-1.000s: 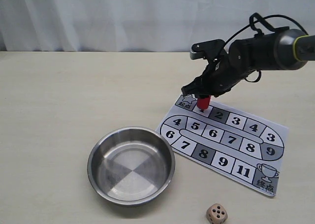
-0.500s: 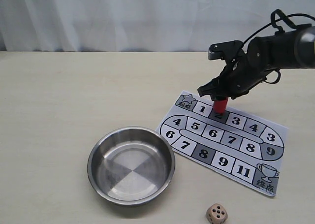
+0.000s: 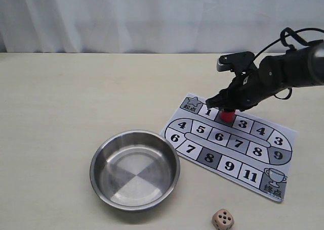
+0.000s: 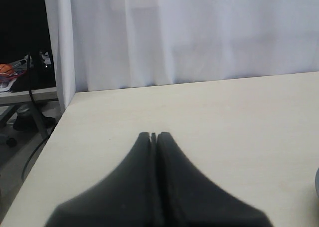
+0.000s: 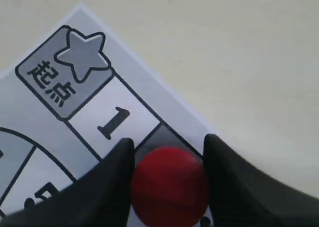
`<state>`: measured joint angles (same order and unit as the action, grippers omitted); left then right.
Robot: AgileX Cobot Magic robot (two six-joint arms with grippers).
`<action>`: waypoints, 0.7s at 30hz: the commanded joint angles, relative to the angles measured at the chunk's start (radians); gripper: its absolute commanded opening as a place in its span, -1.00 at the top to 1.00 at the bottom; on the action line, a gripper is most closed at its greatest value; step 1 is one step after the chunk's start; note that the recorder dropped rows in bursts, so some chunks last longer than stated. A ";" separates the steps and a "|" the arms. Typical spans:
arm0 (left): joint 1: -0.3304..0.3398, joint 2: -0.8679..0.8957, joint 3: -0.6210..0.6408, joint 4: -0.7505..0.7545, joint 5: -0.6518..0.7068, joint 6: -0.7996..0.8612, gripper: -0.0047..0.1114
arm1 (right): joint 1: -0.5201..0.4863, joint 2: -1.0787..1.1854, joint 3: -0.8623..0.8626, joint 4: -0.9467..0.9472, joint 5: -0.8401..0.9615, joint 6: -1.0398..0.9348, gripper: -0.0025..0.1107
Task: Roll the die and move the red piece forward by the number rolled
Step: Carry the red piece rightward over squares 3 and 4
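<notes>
**Red piece held over the dark square**

The right gripper point(image 3: 226, 110) reached down from the right side of the exterior view, its arm bent low over the board point(image 3: 218, 137). Its two fingers were closed on the red piece point(image 3: 228, 117), one on each side. The piece stood upright at the dark square between 1 and 3. I could not tell if it touched the paper. The left gripper point(image 4: 153, 136) had its fingers pressed together with nothing between them, above bare table.

The steel bowl point(image 3: 93, 170) sat at the lower middle, just left of the board. The die point(image 3: 223, 219) lay outside it, at the bottom edge, right of the bowl.

The table point(image 3: 76, 98) was pale. A white curtain point(image 3: 126, 17) hung behind it.
</notes>
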<state>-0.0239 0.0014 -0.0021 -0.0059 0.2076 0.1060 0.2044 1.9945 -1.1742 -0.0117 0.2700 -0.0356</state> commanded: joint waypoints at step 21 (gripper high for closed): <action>-0.001 -0.001 0.002 -0.003 -0.012 -0.005 0.92 | -0.067 -0.124 0.043 -0.004 0.054 0.036 0.88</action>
<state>-0.0239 0.0014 -0.0021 -0.0059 0.2076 0.1060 0.1420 1.8828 -1.1578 -0.0215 0.3632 -0.0073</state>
